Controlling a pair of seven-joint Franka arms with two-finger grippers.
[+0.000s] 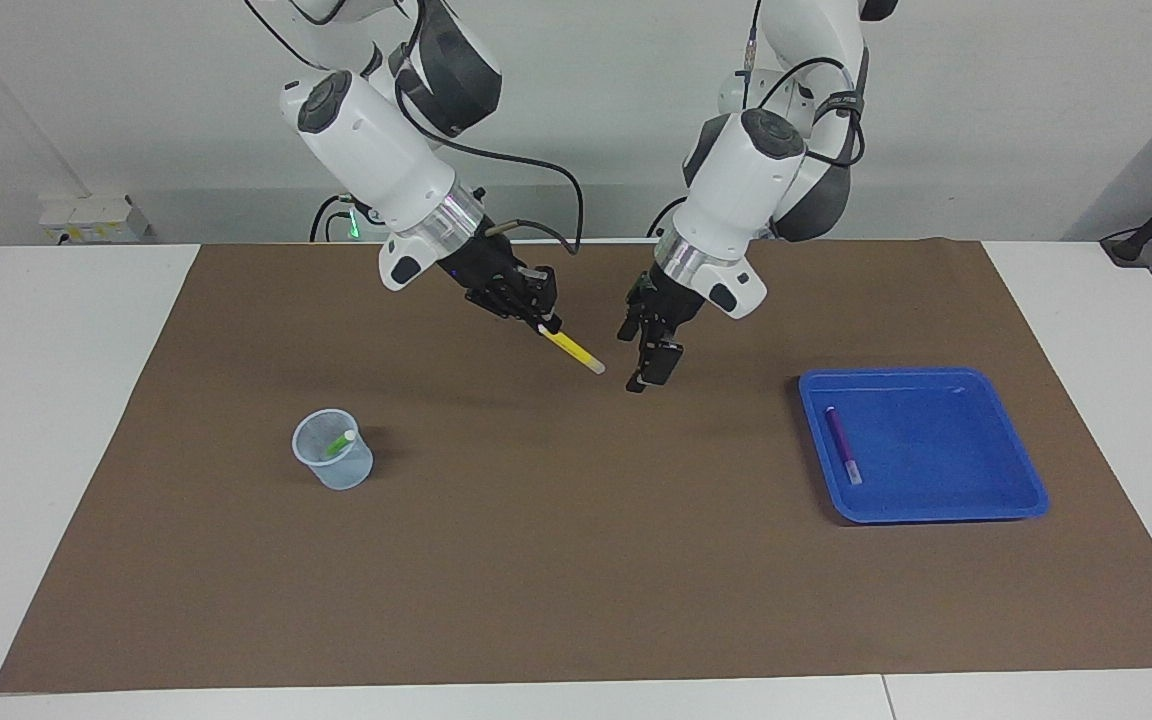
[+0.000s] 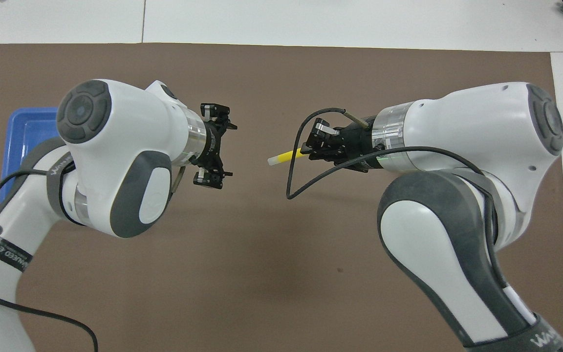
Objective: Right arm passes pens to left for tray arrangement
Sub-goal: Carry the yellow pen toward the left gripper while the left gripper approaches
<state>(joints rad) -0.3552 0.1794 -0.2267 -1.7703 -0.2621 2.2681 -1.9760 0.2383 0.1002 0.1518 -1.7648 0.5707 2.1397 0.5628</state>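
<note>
Right black skeletal gripper (image 1: 542, 322) clamps thin yellow marker pen (image 1: 574, 351) over brown mat (image 1: 576, 560), facing wide-open left compact black gripper (image 1: 648, 350).

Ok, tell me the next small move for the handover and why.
Probably the left gripper should ease in until its open fingers straddle the free whitish tip of the yellow pen, then close. The right gripper is shut on the pen's other end and holds it out over the brown mat; a small gap separates the pen from the left gripper, so no grip is possible yet.
</note>
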